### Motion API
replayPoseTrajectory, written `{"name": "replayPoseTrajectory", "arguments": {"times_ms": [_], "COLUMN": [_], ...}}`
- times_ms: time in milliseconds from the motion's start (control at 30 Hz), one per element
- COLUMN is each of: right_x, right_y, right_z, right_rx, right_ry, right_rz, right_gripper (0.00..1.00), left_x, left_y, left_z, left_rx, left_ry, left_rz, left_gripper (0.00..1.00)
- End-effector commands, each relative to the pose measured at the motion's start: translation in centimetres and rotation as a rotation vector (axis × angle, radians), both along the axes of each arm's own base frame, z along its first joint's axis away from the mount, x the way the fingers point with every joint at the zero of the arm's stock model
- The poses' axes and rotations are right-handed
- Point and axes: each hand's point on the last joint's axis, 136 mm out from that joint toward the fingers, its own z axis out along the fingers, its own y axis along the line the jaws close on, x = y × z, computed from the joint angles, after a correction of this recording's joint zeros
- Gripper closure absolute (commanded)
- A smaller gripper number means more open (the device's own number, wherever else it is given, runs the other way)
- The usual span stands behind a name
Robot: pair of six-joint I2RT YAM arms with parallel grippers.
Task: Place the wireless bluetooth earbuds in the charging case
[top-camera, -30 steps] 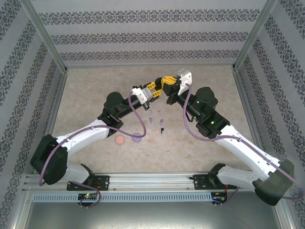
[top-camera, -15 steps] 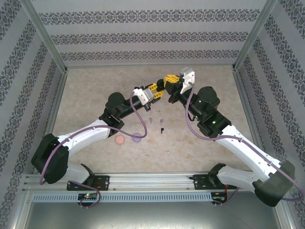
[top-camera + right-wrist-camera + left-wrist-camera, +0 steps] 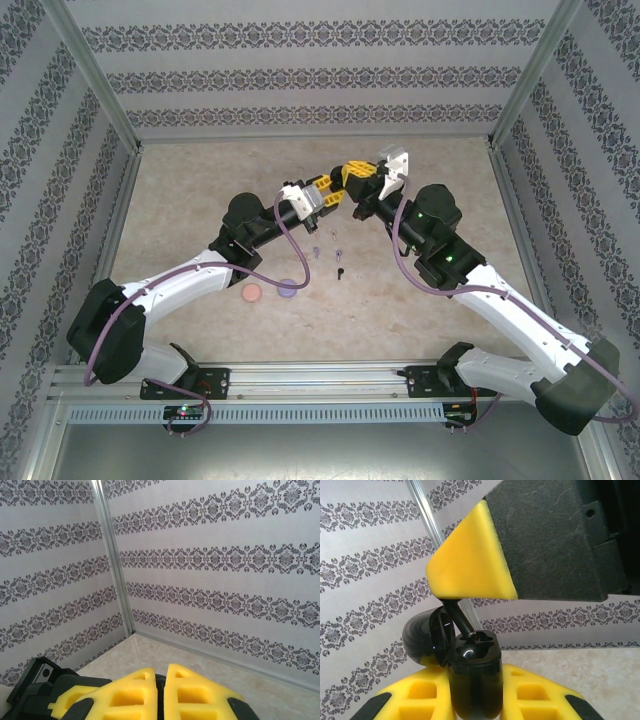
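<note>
My left gripper [image 3: 322, 194] [image 3: 475, 672] is shut on the black charging case [image 3: 472, 680], held upright above the table with its lid [image 3: 422, 635] flipped open to the left. My right gripper [image 3: 350, 180] [image 3: 161, 672] meets it from above, shut on a black earbud [image 3: 461, 621]. The earbud's stem runs from the yellow fingertip [image 3: 470, 560] down into a slot in the case top. On the table below lie loose wireless bluetooth earbuds: two purple ones [image 3: 316, 250] [image 3: 337, 251] and a black one [image 3: 341, 270].
A pink disc [image 3: 252, 293] and a purple disc [image 3: 288, 289] lie on the beige table [image 3: 200, 190] near the left forearm. Patterned walls and metal posts [image 3: 95, 70] enclose the table on three sides.
The right gripper has shifted slightly and tilted over the case. The left arm has held still, and both grips are unchanged.
</note>
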Motion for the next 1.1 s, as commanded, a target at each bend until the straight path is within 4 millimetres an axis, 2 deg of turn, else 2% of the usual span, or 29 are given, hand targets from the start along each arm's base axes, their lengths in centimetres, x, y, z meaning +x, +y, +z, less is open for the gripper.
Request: {"name": "replayPoseTrajectory", "arguments": {"times_ms": [0, 367, 633, 1067], "right_x": [-0.5, -0.5, -0.7, -1.2], "right_y": [0.0, 0.5, 0.3, 0.4], "right_z": [-0.2, -0.9, 0.6, 1.0], "right_rx": [0.022, 0.021, 0.031, 0.045], "right_ry": [0.008, 0.028, -0.008, -0.015], "right_rz": [0.022, 0.042, 0.036, 0.051], "right_gripper": [1.0, 1.0, 1.0, 1.0], "left_x": [-0.9, -0.8, -0.7, -0.6], "left_y": [-0.7, -0.7, -0.9, -1.0], "left_z": [2.2, 2.2, 1.8, 1.6], "left_rx": [-0.041, -0.04, -0.034, -0.03], "left_ry": [-0.038, -0.038, -0.026, -0.026], "left_rz": [-0.04, -0.04, -0.042, -0.043], "left_gripper": [1.0, 1.0, 1.0, 1.0]}}
